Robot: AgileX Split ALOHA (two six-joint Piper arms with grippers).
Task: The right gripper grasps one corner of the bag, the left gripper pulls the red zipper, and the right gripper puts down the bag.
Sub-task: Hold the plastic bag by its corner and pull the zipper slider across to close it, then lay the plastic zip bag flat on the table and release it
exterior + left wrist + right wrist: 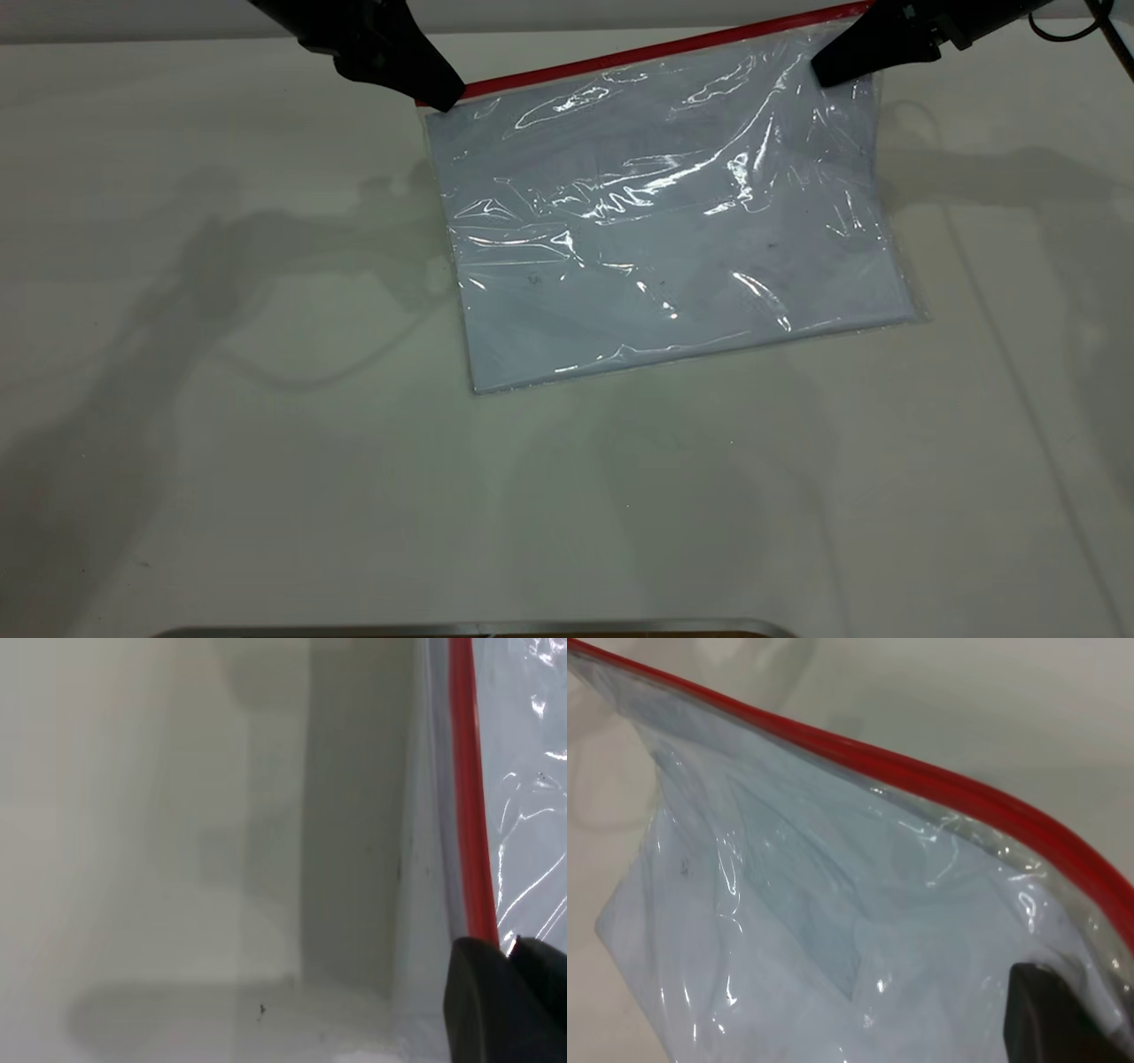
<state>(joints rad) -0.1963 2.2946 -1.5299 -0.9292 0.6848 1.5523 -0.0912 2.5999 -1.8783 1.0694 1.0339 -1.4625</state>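
bag (pixel 664 221) held up off the table (pixel 221 443) by both grippers, clear plastic over white paper, crinkled and glinting, turned slightly askew. zipper (pixel 656 49) runs as a red strip along the far long edge, from the left gripper to the right one.

left gripper (pixel 443 93) at the strip's left end, tips closed on the bag's far left corner. right gripper (pixel 828 71) over the corner (pixel 855 27) where the strip ends at the right; tip on the plastic just below the strip. claw state: both shut on the bag.

exterior view alone shows the whole bag and both arms. left wrist view shows the strip (pixel 469 797) close, ending at the black finger (pixel 505 1001), with bare table beside it. right wrist view shows the strip (pixel 921 780) curving in an arc and the plastic below it bowed and creased, bag (pixel 788 930) edge raised here; one black fingertip (pixel 1054 1014) against the plastic.

no legible writing; a few small dark specks on the paper.

table pale, matte, crossed by soft arm shadows. a metal rim (pixel 478 629) at the near edge.
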